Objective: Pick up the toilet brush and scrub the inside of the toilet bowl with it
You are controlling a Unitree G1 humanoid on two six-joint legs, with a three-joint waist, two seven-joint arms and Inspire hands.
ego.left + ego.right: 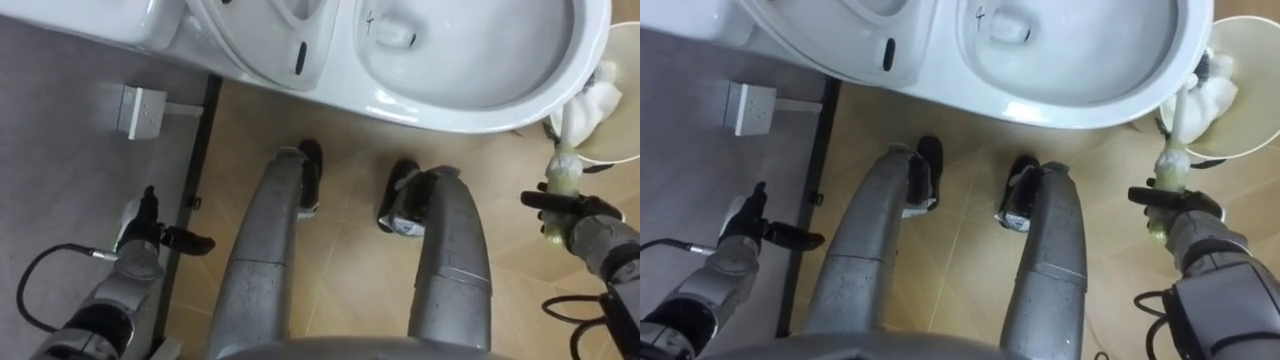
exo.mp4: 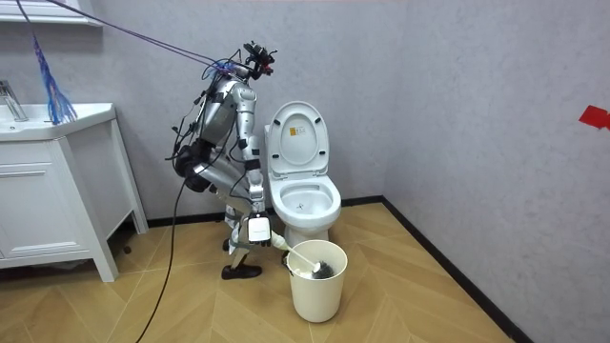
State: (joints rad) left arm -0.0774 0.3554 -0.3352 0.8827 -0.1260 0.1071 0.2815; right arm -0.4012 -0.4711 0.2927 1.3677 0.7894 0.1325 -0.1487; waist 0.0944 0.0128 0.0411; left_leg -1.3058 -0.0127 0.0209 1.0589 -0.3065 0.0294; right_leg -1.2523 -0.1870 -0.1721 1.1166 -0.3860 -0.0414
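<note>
We're seeing the robot standing bent fwd, feet right next to the toilet [image 1: 440, 118], lid up. R hand [image 1: 578, 215] is curling round the brush [image 1: 566, 165] handle and holding it at a slant. The dark grey brush head is sitting inside the cream bucket [image 2: 316, 291], which is standing on the floor just beside the bowl on the robot's right. L hand [image 1: 150, 238] is hanging low by the grey wall, fingers loosely spread, holding nothing. A white cabinet [image 2: 57, 191] is showing at the room view's left.
</note>
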